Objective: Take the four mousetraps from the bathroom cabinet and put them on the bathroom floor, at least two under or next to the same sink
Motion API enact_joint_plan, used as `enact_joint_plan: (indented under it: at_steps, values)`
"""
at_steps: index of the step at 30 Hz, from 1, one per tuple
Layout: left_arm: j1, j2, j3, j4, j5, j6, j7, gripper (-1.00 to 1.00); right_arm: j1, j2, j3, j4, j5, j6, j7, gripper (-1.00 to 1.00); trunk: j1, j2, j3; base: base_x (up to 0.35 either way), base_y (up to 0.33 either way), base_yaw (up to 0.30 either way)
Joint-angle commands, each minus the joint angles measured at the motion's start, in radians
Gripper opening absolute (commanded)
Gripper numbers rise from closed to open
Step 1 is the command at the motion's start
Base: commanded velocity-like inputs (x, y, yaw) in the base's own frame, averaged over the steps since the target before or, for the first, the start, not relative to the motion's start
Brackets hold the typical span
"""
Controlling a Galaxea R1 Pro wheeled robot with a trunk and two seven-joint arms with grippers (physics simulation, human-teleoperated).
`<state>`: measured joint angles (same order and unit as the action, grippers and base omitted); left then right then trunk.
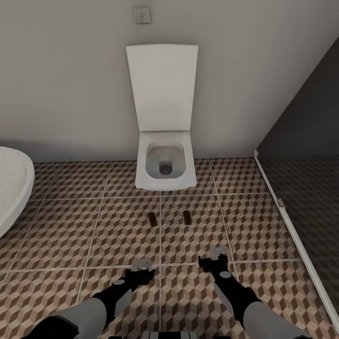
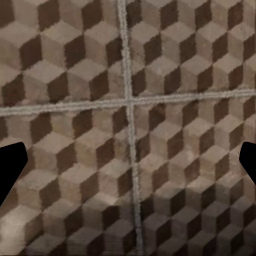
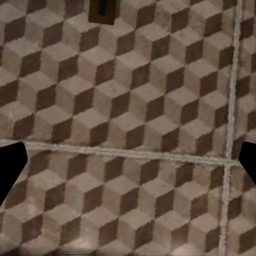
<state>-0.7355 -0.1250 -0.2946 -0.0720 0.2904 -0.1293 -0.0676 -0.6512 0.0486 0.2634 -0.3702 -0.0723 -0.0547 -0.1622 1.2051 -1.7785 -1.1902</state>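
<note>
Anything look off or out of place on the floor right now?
Two mousetraps lie on the tiled floor in front of the toilet, not beside a sink. Both lie flat; nothing spilled or broken.

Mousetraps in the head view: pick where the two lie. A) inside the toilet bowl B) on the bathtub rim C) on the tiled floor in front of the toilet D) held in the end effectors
C: both mousetraps lie flat on the tiled floor, just before the toilet.
</note>
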Motion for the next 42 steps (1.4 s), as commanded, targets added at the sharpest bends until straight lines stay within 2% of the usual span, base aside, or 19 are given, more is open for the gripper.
enact_joint_plan:
  at_steps: [1,6,14,25,32,42]
  values:
    - [-0.001,0.002,-0.008,0.004,0.011,-0.004,-0.003,1.0,-0.001,-0.002,0.008,0.002,-0.007,-0.004,-0.001,1.0,0.0,0.0,0.0,0.0,0.0,0.0]
    - [-0.001,0.011,-0.008,0.016,0.012,-0.004,-0.002,1.0,-0.001,-0.024,0.008,0.008,-0.006,-0.023,0.024,1.0,0.0,0.0,0.0,0.0,0.0,0.0]
    - [-0.001,0.017,-0.008,0.07,0.012,-0.004,-0.002,1.0,0.001,-0.078,0.007,0.059,-0.01,-0.075,0.053,1.0,0.0,0.0,0.0,0.0,0.0,0.0]
    - [-0.001,0.043,-0.008,0.104,0.011,-0.006,-0.001,1.0,0.001,-0.118,0.007,0.107,-0.011,-0.112,0.109,1.0,0.0,0.0,0.0,0.0,0.0,0.0]
    - [-0.001,0.051,-0.008,0.125,0.012,-0.008,-0.002,1.0,0.001,-0.125,0.006,0.122,-0.011,-0.115,0.113,1.0,0.0,0.0,0.0,0.0,0.0,0.0]
    - [-0.001,0.086,-0.008,0.138,0.012,-0.013,-0.003,1.0,0.001,-0.127,0.007,0.127,-0.011,-0.115,0.115,1.0,0.0,0.0,0.0,0.0,0.0,0.0]
